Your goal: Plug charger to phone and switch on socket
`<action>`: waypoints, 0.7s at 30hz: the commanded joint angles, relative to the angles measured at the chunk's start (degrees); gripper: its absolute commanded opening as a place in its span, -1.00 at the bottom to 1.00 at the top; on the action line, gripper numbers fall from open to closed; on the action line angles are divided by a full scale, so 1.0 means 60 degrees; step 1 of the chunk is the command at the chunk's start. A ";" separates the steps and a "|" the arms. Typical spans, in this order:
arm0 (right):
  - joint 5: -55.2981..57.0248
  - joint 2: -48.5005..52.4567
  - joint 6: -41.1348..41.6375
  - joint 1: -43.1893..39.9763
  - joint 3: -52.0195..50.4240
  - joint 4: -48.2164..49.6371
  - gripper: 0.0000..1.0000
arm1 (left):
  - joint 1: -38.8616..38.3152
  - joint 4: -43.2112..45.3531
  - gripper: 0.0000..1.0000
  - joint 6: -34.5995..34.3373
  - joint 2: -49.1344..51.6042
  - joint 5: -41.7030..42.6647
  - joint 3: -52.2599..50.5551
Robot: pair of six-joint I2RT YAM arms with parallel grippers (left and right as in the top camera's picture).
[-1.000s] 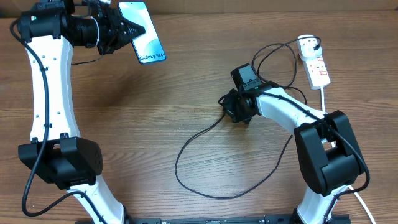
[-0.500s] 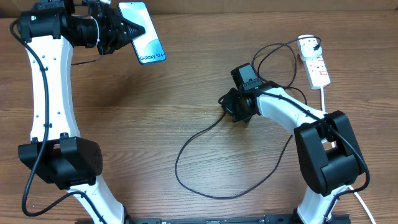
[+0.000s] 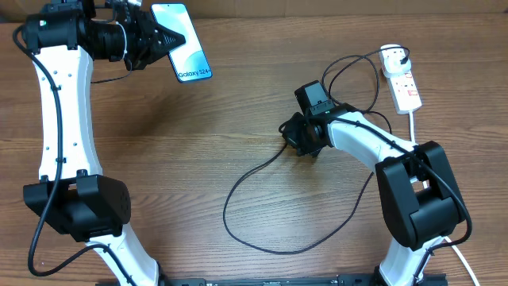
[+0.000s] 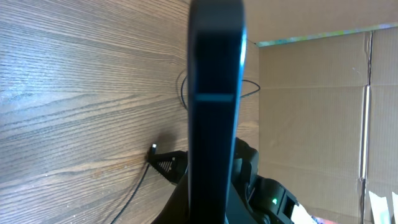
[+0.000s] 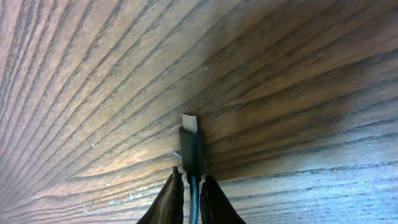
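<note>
- Overhead: at the far left corner of the counter (image 3: 159, 159), the left gripper (image 3: 163, 38) has its jaws clenched on the phone (image 3: 184, 40). The phone is screen up. Its long axis runs diagonally, and the "Galaxy S24" end points toward the counter's middle.
- Overhead: near the centre, toward the right, the right gripper (image 3: 292, 135) is low over the wood, jaws grasping the charger (image 3: 238, 187). The cable loops toward the near edge, then back to the socket (image 3: 405, 86) by the far right corner.
- Left wrist: the phone (image 4: 214, 112) shows edge-on as a dark bar running straight away from the camera. Beyond it, the charger's tip (image 4: 153, 148) juts from the right gripper (image 4: 163, 160).
- Right wrist: the right gripper (image 5: 191, 180) pinches the cable just behind the connector (image 5: 191, 146). The connector's long axis runs straight out from the jaws, metal tip leading. Whether it touches the counter (image 5: 298, 74) I cannot tell.
</note>
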 commanded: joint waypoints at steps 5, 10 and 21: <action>-0.0178 0.0481 0.0007 -0.0007 -0.0135 0.0178 -0.81 | -0.0058 -0.0011 -0.92 0.0047 0.0018 0.0175 0.0073; -0.0186 0.0484 0.0007 -0.0007 -0.0135 0.0211 -0.86 | -0.0058 -0.0011 -0.91 0.0047 0.0018 0.0160 0.0073; -0.0426 0.0433 -0.0069 -0.0029 -0.0120 0.0321 -0.93 | -0.0058 -0.0011 -0.92 0.0047 0.0018 0.0164 0.0073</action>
